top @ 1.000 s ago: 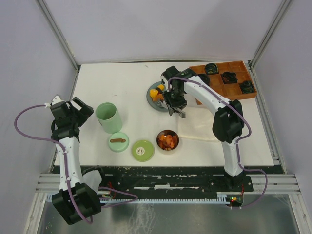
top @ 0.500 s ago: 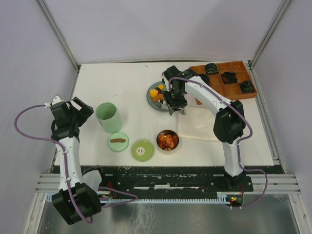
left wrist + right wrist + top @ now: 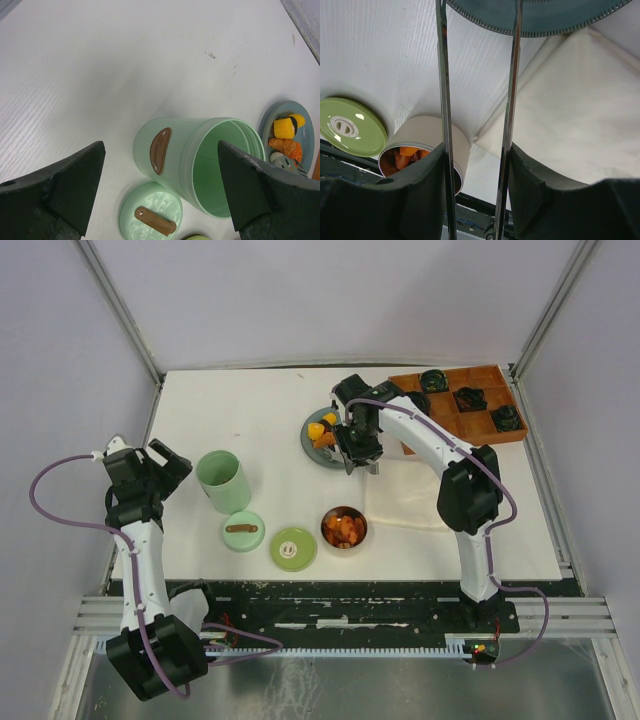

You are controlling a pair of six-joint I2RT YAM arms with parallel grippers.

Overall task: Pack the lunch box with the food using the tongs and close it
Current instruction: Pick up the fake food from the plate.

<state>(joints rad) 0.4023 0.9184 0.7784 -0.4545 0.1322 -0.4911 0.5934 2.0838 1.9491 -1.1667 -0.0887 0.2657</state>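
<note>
**Tongs over plate, going for next piece**

Right fingers [image 3: 420,195] clamped partway round the tongs [image 3: 442,100], arms apart and reaching over the plate [image 3: 540,22]. Tips out of wrist view, so no telling if a piece is pinched. Food [image 3: 320,430] on plate, more in steel bowl [image 3: 344,528]. Canister [image 3: 222,481] open beside flat lid [image 3: 243,531] and lime lid [image 3: 292,549]. Left fingers [image 3: 75,185] spread wide, holding nothing. Next, probably: straddle one piece, squeeze gently, carry to canister or bowl.
</note>
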